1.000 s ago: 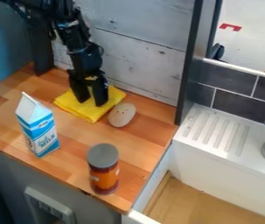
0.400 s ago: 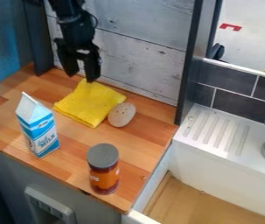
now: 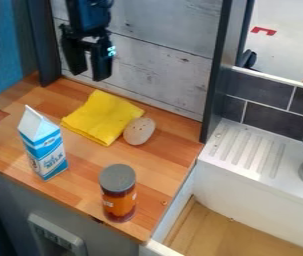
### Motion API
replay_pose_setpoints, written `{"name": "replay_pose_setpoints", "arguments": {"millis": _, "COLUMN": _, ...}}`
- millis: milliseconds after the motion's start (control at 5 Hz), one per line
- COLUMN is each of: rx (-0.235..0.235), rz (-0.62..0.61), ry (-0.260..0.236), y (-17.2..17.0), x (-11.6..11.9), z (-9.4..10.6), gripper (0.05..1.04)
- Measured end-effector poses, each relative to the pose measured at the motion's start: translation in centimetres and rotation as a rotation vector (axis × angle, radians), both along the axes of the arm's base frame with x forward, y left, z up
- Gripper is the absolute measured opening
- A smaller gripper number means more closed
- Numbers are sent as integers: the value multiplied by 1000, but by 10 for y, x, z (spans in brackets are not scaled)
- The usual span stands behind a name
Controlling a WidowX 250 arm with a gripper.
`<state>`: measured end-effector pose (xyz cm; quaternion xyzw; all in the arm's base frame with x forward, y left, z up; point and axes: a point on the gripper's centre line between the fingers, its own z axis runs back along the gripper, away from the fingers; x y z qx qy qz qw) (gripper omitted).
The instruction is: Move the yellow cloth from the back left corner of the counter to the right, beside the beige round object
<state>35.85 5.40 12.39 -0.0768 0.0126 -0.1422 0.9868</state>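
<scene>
Blue-and-white carton [image 3: 43, 145]: upright, tall and narrow near the counter's [image 3: 80, 182] front edge; I'd worry a low arm swing could topple it.
Black gripper [image 3: 91, 75]: above the cloth's back edge, fingers spread well apart, holding nothing; closing too high would miss.
Yellow cloth [image 3: 100, 117]: flat on the counter; tugging it could drag its neighbour.
Lidded jar [image 3: 118, 194]: near the edge, so a bump might send it over.
Speckled oval [image 3: 139, 131]: against the cloth's right side; rounded, might roll.

Milk carton [image 3: 44, 149], jar [image 3: 119, 202] (lidded), white sink [image 3: 257, 190]
</scene>
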Motion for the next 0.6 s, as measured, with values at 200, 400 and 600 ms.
{"name": "replay_pose_setpoints", "arguments": {"millis": 200, "rx": 8, "rz": -79, "ry": 42, "y": -32, "x": -11, "z": -4, "gripper": 1000}}
{"name": "replay_pose_setpoints", "arguments": {"millis": 400, "rx": 56, "rz": -135, "ry": 47, "y": -52, "x": -17, "z": -6, "gripper": 1000}}
{"name": "replay_pose_setpoints", "arguments": {"millis": 600, "rx": 119, "rz": -169, "ry": 42, "y": -77, "x": -21, "z": -13, "gripper": 1000}}
